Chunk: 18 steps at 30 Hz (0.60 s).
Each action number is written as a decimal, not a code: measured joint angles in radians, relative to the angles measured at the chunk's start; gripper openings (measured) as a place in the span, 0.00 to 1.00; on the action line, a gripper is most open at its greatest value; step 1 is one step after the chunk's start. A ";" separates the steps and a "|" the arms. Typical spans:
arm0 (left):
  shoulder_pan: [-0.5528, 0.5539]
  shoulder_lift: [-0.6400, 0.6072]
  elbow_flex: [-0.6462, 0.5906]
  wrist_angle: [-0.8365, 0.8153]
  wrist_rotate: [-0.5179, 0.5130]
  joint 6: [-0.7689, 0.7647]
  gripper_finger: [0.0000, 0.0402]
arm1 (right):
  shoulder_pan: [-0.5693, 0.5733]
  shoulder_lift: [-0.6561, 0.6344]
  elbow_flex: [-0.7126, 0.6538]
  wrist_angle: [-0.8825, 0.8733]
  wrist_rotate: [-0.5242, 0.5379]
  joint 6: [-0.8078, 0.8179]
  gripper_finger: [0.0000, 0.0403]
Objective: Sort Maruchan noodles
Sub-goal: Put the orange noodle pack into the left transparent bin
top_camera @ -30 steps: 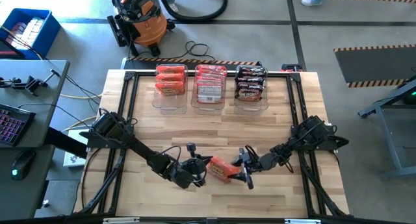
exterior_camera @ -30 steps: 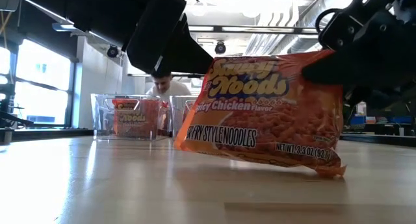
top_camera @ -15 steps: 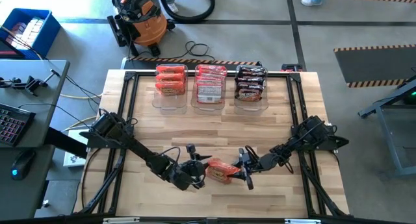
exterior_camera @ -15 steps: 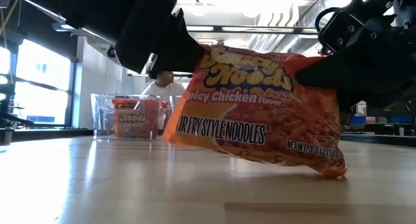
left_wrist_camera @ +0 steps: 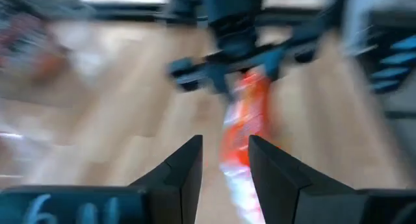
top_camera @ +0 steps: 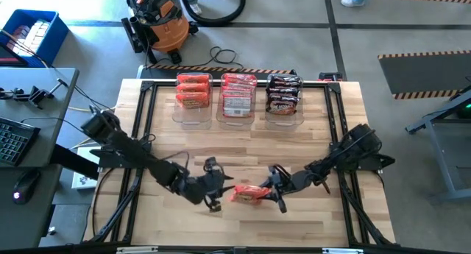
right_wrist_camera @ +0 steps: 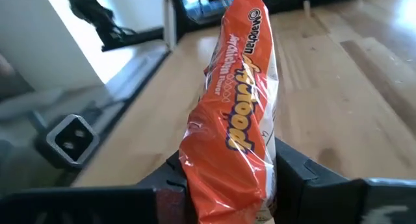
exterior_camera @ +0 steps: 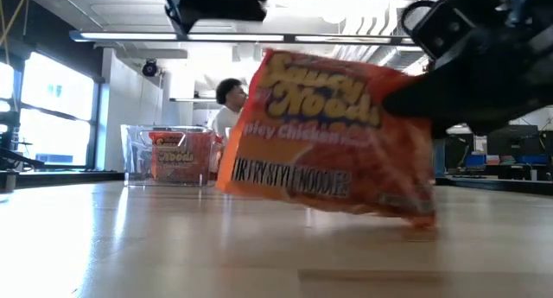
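Starting at the left, our left gripper (top_camera: 214, 193) has let go and drawn back; its fingers (left_wrist_camera: 187, 169) stand parted and empty just beside the orange-red crinkly plastic noodle packet (top_camera: 251, 193). That packet now hangs from our right gripper (top_camera: 275, 192) alone, clamped between its jaws and lifted just clear of the near-centre of the wooden table (top_camera: 316, 129). We judge the handover finished; carrying it to the clear bin of matching orange packets (top_camera: 193, 92) at the far edge remains.
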 joint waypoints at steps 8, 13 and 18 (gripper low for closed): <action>0.070 -0.041 0.000 -0.016 0.207 -0.064 0.32 | -0.045 -0.055 0.162 -0.370 -0.051 -0.110 0.26; 0.088 -0.040 0.000 -0.030 0.244 -0.045 0.39 | -0.050 -0.055 0.288 -0.584 -0.079 -0.183 0.26; 0.090 -0.040 0.032 -0.085 0.285 -0.050 0.46 | -0.050 -0.054 0.376 -0.726 -0.092 -0.229 0.26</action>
